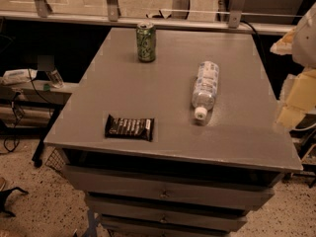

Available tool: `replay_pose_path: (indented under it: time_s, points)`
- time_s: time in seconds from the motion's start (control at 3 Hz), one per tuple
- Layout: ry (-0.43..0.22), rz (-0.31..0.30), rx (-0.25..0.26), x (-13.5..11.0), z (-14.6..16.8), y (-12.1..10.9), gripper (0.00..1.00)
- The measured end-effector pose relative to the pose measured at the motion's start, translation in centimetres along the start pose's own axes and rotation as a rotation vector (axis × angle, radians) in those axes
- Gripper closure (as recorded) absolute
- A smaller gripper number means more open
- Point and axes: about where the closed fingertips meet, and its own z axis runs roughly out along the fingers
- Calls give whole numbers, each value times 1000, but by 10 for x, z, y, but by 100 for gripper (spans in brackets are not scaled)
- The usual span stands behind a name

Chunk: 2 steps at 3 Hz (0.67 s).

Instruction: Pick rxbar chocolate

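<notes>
Jaws right of water bottle point(205, 87)

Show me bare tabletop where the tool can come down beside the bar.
Widest bare patch: grey tabletop centre, between green soda can, clear plastic bottle lying flat and black-wrapped snack bar. Front-right corner is free too. Nowhere crowded. The tool sits beyond the right edge.
</notes>
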Motion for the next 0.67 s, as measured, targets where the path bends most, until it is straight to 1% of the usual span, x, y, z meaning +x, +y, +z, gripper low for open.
replay_pose_path:
  time_s: [0.33,0.67]
  points:
    - [0,0,0,0,0,0,0]
    - [-87,-46,-30,-33,10,5,0]
